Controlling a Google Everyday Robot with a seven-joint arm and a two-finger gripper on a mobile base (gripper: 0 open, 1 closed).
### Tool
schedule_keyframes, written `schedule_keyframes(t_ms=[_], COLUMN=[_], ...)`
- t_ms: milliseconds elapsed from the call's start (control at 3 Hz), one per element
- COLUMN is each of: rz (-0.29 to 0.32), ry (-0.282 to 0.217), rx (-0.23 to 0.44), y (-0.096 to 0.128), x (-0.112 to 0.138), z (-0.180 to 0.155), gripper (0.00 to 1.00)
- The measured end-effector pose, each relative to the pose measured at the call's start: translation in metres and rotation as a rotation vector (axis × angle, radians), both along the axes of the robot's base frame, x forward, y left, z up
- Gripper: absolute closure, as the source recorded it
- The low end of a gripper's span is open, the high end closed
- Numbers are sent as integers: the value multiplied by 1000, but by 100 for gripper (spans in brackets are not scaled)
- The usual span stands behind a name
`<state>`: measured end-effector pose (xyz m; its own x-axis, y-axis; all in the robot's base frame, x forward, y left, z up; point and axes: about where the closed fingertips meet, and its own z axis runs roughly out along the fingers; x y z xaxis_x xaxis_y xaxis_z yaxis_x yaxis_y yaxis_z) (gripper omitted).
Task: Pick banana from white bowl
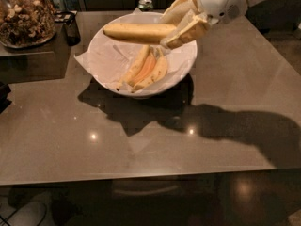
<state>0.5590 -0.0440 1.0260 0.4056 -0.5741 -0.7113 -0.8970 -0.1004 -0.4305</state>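
The banana (136, 32), long, thick and yellow, hangs level above the white bowl (106, 41), clear of its contents. My gripper (175, 26) reaches in from the upper right and is shut on the banana's right end. The bowl is wide and round, lined with crumpled white paper (87, 60) that sticks out past the rim on the left. Several shorter, slimmer bananas (146, 72) lie inside it.
A glass jar of nuts (26, 15) stands at the back left on a dark raised ledge (33, 55). A small dark object (71, 27) and a bottle cap (145, 4) sit behind the bowl. The grey table's front edge (141, 175) runs across the lower part of the view.
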Motion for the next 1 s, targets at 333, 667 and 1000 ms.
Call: schedule_keyframes(t_ms=[333, 667, 1000], rz=[-43, -98, -97], ry=[-87, -49, -47], rx=[128, 158, 155], y=[0, -13, -14], x=[-48, -61, -61], z=[29, 8, 7], gripper=[100, 100, 100])
